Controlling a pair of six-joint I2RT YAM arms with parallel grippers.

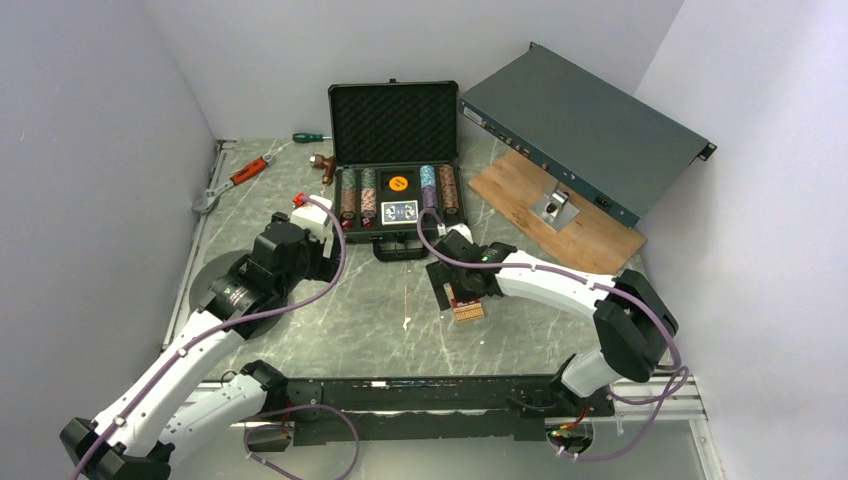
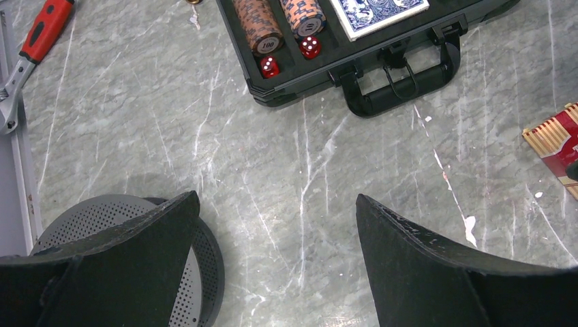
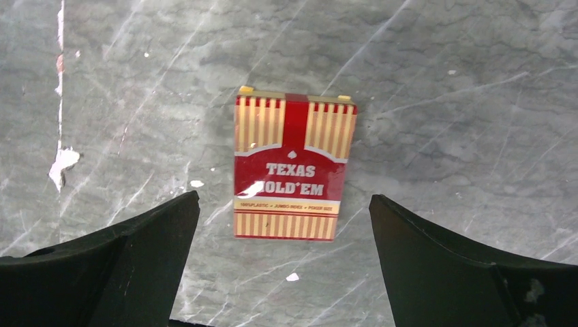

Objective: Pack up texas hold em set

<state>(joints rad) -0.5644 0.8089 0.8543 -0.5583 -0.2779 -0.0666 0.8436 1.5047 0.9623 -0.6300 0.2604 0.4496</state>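
Top view: the right gripper (image 1: 460, 290), jaws spread wide, half-hides the red card deck (image 1: 468, 312). The deck lies flat and unheld on the marble table (image 1: 380, 310), apart from the open black case (image 1: 393, 122). The left gripper (image 2: 277, 197), likewise spread, hovers over bare tabletop; its view crops the case's far part.

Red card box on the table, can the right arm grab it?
Probably yes. The red card box lies flat on the table, just below and between the wide-open right fingers, and nothing looks to be in the way.
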